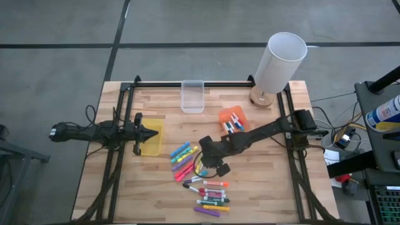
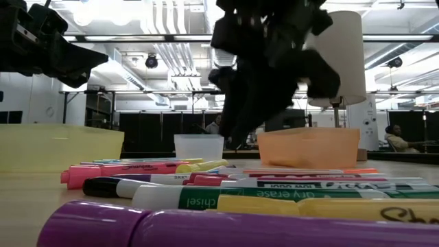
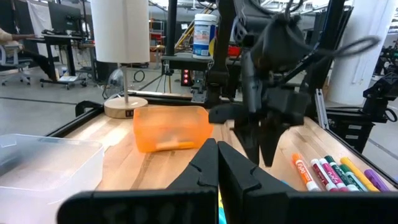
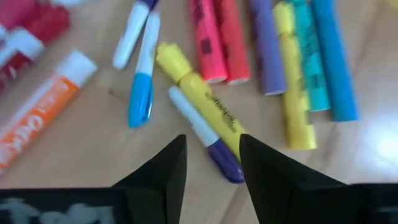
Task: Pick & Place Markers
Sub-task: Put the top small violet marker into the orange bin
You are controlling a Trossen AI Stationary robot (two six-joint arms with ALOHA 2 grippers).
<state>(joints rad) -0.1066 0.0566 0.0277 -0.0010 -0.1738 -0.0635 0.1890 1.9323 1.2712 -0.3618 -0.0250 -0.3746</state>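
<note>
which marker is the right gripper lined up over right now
The slim white marker with the purple cap, lying against the yellow highlighter. It runs into the gap of the right gripper; the blue-capped ones lie off to the side.

Right gripper (image 4: 211,158) jaws parted, left gripper (image 3: 217,163) closed.

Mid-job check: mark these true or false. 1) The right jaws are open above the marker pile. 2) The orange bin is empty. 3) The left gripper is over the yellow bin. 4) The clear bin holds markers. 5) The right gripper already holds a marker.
1) True: the right gripper hangs open over the markers, above a white marker with a purple cap.
2) False: the orange bin already has markers in it.
3) True: the left gripper sits over the yellow bin, jaws shut.
4) False: the clear bin looks empty.
5) False: nothing is between its jaws.
</note>
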